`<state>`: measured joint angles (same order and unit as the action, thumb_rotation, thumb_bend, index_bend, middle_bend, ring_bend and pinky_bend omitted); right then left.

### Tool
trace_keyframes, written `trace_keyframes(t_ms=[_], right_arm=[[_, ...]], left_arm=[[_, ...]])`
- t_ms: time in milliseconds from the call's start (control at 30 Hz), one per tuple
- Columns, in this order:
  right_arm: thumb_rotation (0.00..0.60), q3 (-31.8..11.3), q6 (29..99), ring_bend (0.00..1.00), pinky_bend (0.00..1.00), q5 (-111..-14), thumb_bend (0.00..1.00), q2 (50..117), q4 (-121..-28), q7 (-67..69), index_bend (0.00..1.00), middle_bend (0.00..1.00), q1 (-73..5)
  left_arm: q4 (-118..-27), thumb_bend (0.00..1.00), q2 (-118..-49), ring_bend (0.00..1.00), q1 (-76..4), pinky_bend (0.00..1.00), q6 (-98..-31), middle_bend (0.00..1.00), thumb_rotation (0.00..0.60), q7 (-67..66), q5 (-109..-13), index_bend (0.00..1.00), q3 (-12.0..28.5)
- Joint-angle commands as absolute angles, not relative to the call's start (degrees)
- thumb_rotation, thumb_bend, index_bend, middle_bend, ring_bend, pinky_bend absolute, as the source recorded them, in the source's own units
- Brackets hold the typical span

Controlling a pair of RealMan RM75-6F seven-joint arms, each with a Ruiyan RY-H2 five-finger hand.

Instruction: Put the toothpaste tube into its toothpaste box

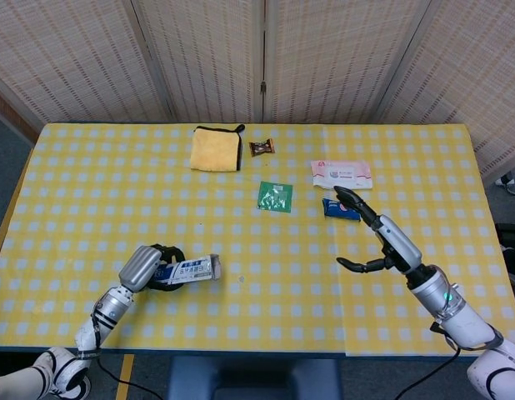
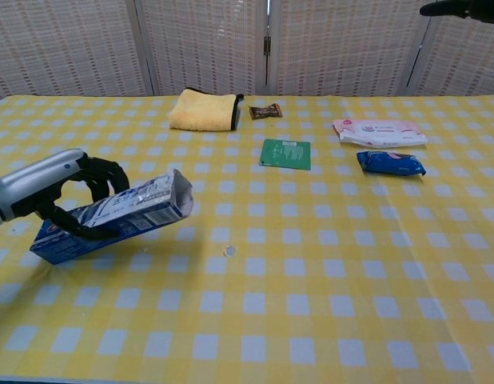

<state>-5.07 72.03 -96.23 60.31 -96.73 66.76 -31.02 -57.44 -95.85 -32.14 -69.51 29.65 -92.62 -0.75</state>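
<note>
Gripping the box [image 2: 111, 218] is the left hand [image 1: 147, 268], fingers curled round it near the closed end, low over the near-left of the table [image 1: 91, 183]; the box lies roughly flat, long axis running left-right, open mouth pointing right toward the middle; right hand [image 1: 382, 242] hangs empty over the right side, fingers spread, holding nothing; just beyond its fingertips on the far right sits a blue packet [image 2: 391, 163], and I'd guess that's the tube, though honestly the wrapper look makes it hard to call; if so it lies lengthwise left-right too, way closer to the right hand than the left, well apart from the box; so the tube has to travel left to that mouth; can't see inside the box at all; in the chest view the right hand is nearly cut off at the top edge.
</note>
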Motion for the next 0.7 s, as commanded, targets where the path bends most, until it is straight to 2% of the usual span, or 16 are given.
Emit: trace_keyframes(t_ms=[33,200,333,433,533,700], right_arm=[[0.600,-4.8,71.8,0.01,0.04,-96.3,0.29,60.1,-96.4,67.4,0.00,0.01,-31.3],[0.600,-4.7,72.3,0.01,0.03,-96.5,0.29,59.8,-96.3,67.9,0.00,0.00,-31.4],[0.600,-4.4,72.8,0.00,0.03,-96.5,0.29,59.4,-96.2,68.1,0.00,0.00,-31.2],[0.600,-4.2,73.2,0.00,0.03,-96.3,0.29,59.2,-95.9,68.3,0.00,0.00,-30.9],[0.600,-4.0,73.5,0.00,0.02,-96.1,0.29,59.0,-95.9,67.8,0.00,0.00,-30.6],[0.600,-2.9,74.9,0.00,0.00,-97.0,0.29,57.9,-96.1,65.6,0.00,0.00,-29.3]], left_arm=[[-56.2,0.30,-97.4,0.47,-32.6,0.43,-67.6,0.59,0.600,28.2,-92.4,0.55,-1.4],[-54.5,0.28,-99.2,0.36,-32.8,0.33,-66.7,0.50,0.600,26.2,-92.3,0.49,-1.6],[-54.6,0.20,-99.3,0.13,-32.6,0.13,-66.7,0.28,0.600,26.2,-91.8,0.28,-1.4],[-55.9,0.13,-98.6,0.01,-32.6,0.01,-66.4,0.10,0.600,26.6,-91.3,0.13,-1.2],[-57.1,0.10,-98.0,0.00,-32.5,0.00,-67.6,0.03,0.600,26.5,-91.7,0.07,-1.0],[-61.8,0.09,-94.6,0.00,-31.8,0.00,-71.4,0.01,0.600,25.4,-93.3,0.06,-1.1]])
